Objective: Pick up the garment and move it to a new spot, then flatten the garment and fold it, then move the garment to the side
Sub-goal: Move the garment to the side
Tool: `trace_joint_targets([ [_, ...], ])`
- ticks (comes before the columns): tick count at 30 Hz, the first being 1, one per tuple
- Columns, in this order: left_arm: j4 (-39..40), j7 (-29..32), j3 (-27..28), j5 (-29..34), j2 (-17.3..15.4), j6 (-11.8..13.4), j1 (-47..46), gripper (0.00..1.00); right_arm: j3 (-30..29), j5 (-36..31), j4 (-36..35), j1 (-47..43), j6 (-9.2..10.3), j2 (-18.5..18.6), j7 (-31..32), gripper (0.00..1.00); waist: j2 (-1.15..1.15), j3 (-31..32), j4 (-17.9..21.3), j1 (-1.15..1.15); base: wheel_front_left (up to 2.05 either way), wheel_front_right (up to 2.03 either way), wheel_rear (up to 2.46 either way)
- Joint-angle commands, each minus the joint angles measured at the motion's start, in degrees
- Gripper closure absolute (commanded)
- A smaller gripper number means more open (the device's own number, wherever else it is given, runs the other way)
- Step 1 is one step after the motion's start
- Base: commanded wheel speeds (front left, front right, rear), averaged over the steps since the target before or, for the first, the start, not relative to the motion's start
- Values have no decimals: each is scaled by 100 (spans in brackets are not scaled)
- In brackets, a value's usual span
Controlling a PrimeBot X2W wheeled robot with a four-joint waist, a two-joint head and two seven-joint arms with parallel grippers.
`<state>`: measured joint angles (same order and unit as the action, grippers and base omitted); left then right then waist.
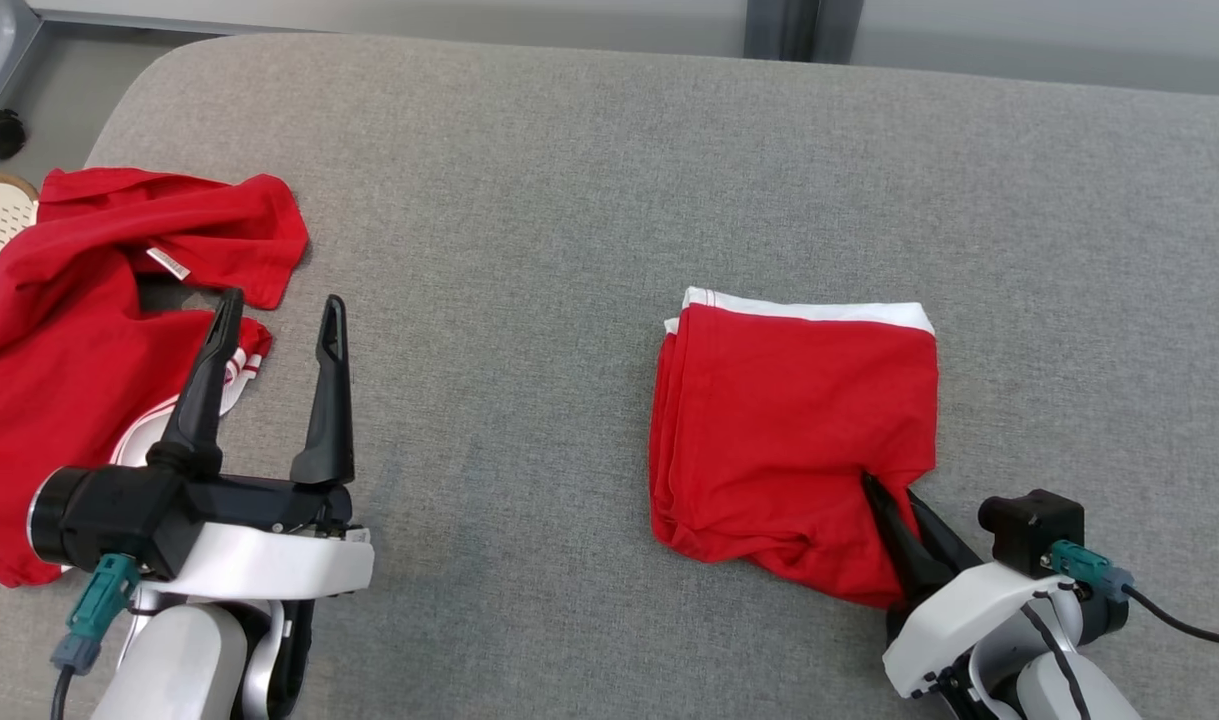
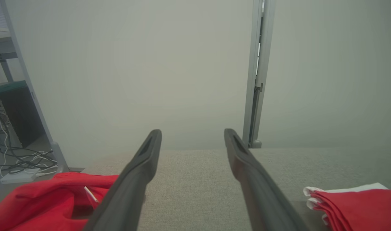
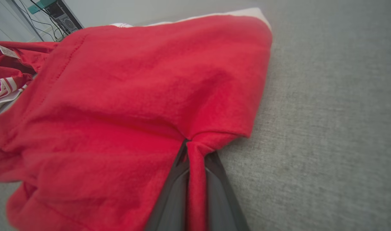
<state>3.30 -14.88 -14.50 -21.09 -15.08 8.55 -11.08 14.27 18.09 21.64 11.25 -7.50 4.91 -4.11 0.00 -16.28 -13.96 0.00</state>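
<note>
Two red garments on the grey cushion [image 1: 569, 200]: folded garment [image 1: 794, 430] right of centre, crumpled garment [image 1: 59, 330] upper left. The right claw [image 1: 887, 497] pinches the folded garment's lower-right corner; the left claw [image 1: 281, 305] is spread wide, lower left.

Even diffuse light, soft shadows; left wrist view hazy, washed-out.

left end effector [image 2: 192, 133]: fingers wide apart | folded garment [image 2: 355, 205]: lower right | crumpled red garment [image 2: 38, 202]: lower left

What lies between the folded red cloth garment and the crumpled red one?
In the head view, bare grey fabric surface, plus the open left end effector beside the crumpled red garment.
</note>
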Motion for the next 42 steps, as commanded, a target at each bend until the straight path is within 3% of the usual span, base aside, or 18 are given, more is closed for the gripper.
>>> trace_joint_targets([
  [1,25,-18,97,64,44,-69,-104,0,9,37,137,30,1,76,-66,100,0,-26,8,0,0,0,0],
  [9,34,-18,359,287,198,-263,-146,0,18,56,161,206,9,272,-167,100,0,-106,174,0,0,0,0],
  [18,118,-17,592,441,318,-416,-327,0,24,-201,193,767,7,665,-264,100,0,-373,628,0,0,0,0],
  [30,-64,-18,1026,662,386,-677,-780,0,-501,-477,1035,1832,1,1566,-730,100,0,-780,1489,0,0,0,0],
  [42,-13,-18,1045,884,321,-868,-806,0,-460,-746,1929,2205,1,2694,-930,100,0,-1009,1885,0,0,0,0],
])
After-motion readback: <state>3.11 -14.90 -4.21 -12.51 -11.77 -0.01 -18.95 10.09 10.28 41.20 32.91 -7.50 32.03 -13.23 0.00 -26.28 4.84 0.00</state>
